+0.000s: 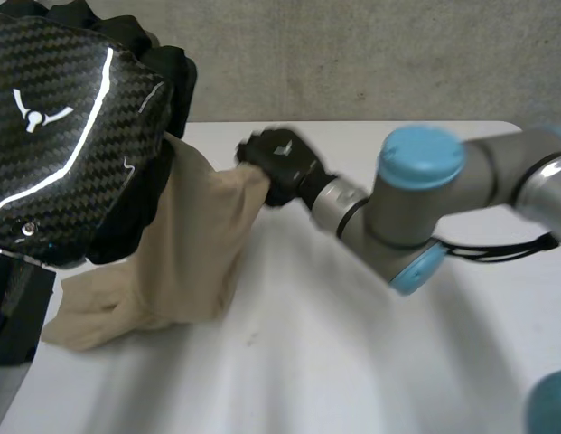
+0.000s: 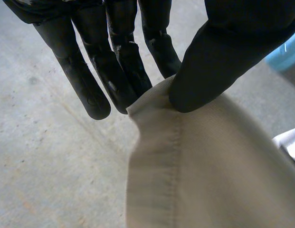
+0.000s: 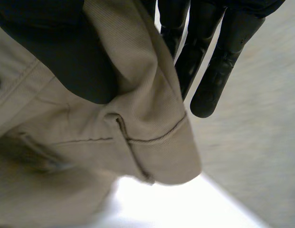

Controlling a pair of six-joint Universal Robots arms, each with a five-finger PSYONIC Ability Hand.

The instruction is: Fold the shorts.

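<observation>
Shorts [image 1: 194, 244] of plain beige cloth hang between both hands at the desk's [image 1: 352, 344] left, their upper left part hidden behind the left arm [image 1: 72, 136]; their lower end lies rumpled on the desk; the left hand [image 2: 123, 71] pinches a stitched edge between fingers and thumb; the right hand [image 1: 278, 161] likewise clamps the top right corner.
</observation>
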